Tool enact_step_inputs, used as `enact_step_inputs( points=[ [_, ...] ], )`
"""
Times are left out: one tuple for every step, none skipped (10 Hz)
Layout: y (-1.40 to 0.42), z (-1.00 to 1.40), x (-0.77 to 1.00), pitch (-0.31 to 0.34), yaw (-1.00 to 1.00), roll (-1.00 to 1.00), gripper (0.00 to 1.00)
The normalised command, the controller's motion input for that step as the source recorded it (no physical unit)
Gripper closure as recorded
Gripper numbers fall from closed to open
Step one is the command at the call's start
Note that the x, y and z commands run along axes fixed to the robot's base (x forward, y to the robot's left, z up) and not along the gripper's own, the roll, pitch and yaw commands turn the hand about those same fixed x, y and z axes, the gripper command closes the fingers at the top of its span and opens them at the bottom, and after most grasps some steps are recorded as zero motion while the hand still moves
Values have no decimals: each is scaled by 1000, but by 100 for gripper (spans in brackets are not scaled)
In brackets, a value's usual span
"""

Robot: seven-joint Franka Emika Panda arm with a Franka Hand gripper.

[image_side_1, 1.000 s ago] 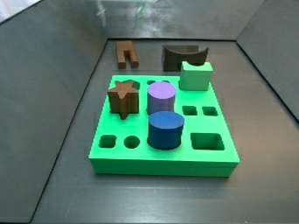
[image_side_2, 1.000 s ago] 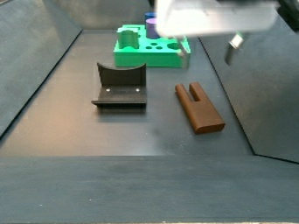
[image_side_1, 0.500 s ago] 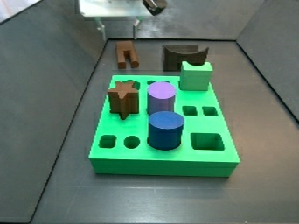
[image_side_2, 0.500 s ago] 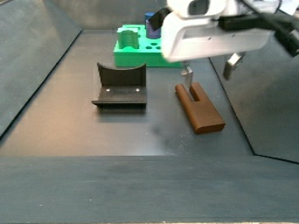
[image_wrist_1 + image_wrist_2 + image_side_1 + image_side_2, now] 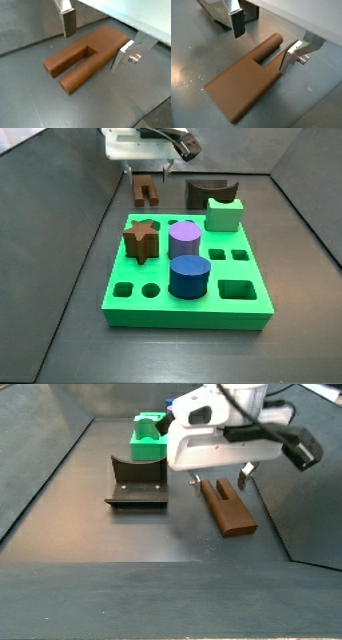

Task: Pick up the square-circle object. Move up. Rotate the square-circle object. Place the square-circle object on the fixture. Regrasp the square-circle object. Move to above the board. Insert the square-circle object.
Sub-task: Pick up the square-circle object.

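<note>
The square-circle object is a long brown bar with a slot cut in one end. It lies flat on the dark floor in both wrist views (image 5: 87,57) (image 5: 244,82) and in both side views (image 5: 144,191) (image 5: 230,509). My gripper (image 5: 95,40) (image 5: 264,41) is open just above it, one silver finger (image 5: 69,22) on each side of the bar, apart from it. In the side views the gripper (image 5: 147,173) (image 5: 219,482) hangs low over the bar. The dark fixture (image 5: 207,193) (image 5: 136,482) stands beside the bar. The green board (image 5: 221,308) (image 5: 151,450) lies further off.
On the board stand a brown star peg (image 5: 140,238), a purple cylinder (image 5: 185,236), a blue cylinder (image 5: 189,276) and a pale green notched block (image 5: 225,215). Sloping grey walls (image 5: 80,218) enclose the floor. Part of the fixture (image 5: 218,12) shows behind one finger.
The gripper has come into view and moved down, from high above the floor to straddling the brown bar. The bar, fixture and board have not moved.
</note>
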Motion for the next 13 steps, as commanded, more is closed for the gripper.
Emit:
enact_step_inputs(
  points=[
    [80,-511,49,-170,-17,-303,0],
    [91,-517,60,-170,0,-300,0],
    [114,-540,60,-156,0,-293,0],
    [97,-543,0,-144,-11,-290,0],
    [60,-354,0,-139,-83,-166,0],
    [29,-451,0,-163,-86,-127,0],
    [29,-374,-151,-201,-3,-177,0],
    [77,-300,-160,-196,0,-196,0],
    [-300,0,-297,-210,0,213,0],
    [0,0,0,0,0,0,100],
    [0,0,0,0,0,0,100],
    [0,0,0,0,0,0,100],
    [0,0,0,0,0,0,100]
  ],
)
